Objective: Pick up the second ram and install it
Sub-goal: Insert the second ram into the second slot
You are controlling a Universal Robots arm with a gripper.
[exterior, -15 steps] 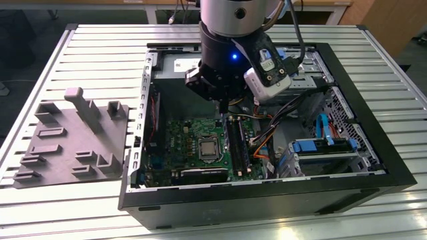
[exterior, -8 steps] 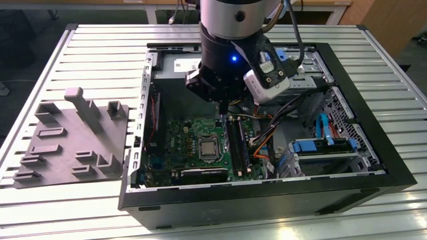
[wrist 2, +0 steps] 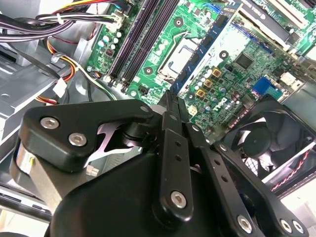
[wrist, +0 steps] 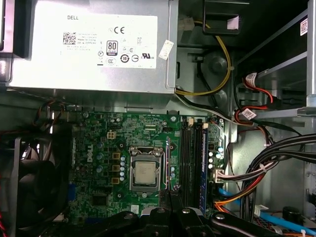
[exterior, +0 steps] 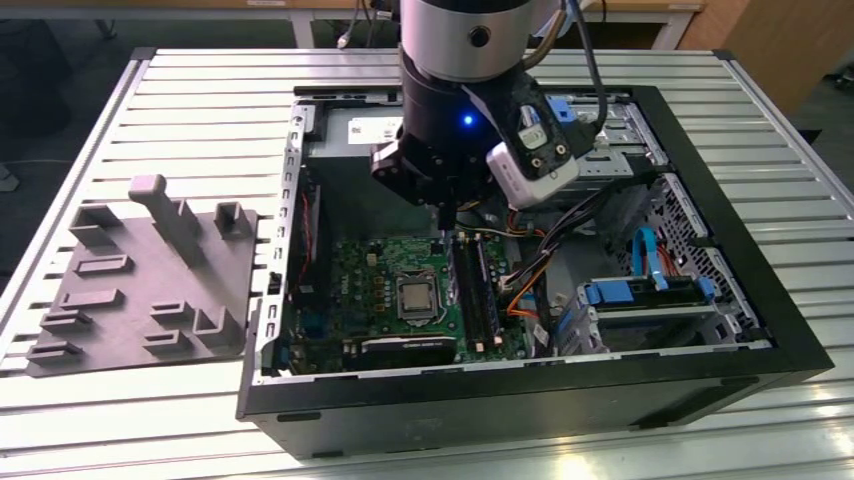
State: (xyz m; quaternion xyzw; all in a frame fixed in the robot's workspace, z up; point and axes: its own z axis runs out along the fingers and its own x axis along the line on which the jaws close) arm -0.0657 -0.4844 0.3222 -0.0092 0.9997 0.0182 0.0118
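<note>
1. The pincer (exterior: 445, 232) hangs low inside the open computer case (exterior: 721, 340), just above the motherboard (exterior: 380, 270). In the second wrist view its thin fingers (wrist 2: 171, 131) lie pressed together, with a ram stick between them.
2. Well apart from the pincer, on the exterior view's left, a grey tray (exterior: 134, 300) lies on the slatted table (exterior: 200, 90) outside the case. Its pegs and pockets look plain grey.
3. The case surrounds the pincer and holds everything else. A fan (wrist 2: 269, 143) sits at one wall, and the motherboard lies flat beneath the fingertips.
4. The processor socket (wrist: 145, 173) lies almost under the fingertips.
5. The memory slots (wrist: 192, 158) run just beside the fingertips, on the exterior view's right. A board with a bluish face stands in the rail farthest from the pincer.
6. Judging by the bare tray and the ram in the fingers, the pick-up looks done. The second ram is not yet standing among those slots.
7. Farther to the exterior view's right lie the cable bundles (exterior: 534, 270) and a drive cage (exterior: 641, 295) with blue clips. The power supply (wrist: 94, 44) sits at the far wall, beyond the pincer.
</note>
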